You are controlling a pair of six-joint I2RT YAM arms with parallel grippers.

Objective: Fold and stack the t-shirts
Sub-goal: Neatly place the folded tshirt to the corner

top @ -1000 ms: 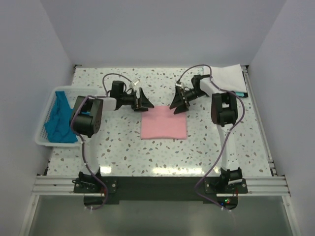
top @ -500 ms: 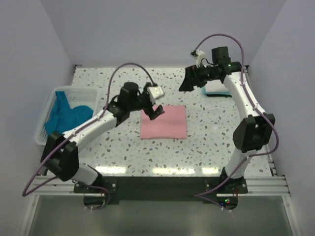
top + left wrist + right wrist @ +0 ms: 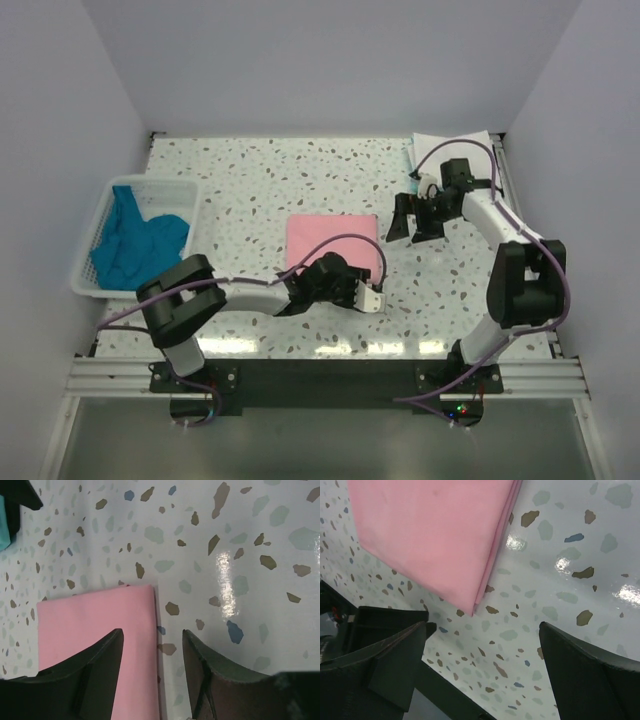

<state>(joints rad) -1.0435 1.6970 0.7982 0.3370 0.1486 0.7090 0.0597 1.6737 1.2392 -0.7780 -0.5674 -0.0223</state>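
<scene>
Looking down on the pink t-shirt (image 3: 333,245), folded into a flat rectangle and lying near the middle of the speckled table (image 3: 250,190). Stretching the left arm (image 3: 250,295) low along the table's near side and holding the left hand (image 3: 368,296) at the shirt's near right corner. Straddling the near edge of the pink cloth there, as seen from the left wrist: one finger (image 3: 85,675) over the shirt, the other (image 3: 220,680) over bare table. Holding those fingers parted and released, gripping nothing. Not showing clearly whether the fingertips are touching the cloth or hanging just above it.

Holding the right hand (image 3: 412,226) just beside the shirt's right edge, over bare table. Holding its fingers (image 3: 385,665) spread wide, released, with nothing between them. Framing, from the right wrist, one corner of the folded shirt, with the stacked layers showing along one edge and the glossy table lying beyond it.

Showing also a white t-shirt (image 3: 458,147) lying in the table's far right corner, well apart from the pink one. Showing at the table's left edge a white lattice basket (image 3: 150,187), with crumpled teal-blue t-shirts (image 3: 135,240) heaped inside it, well apart from both hands.
</scene>
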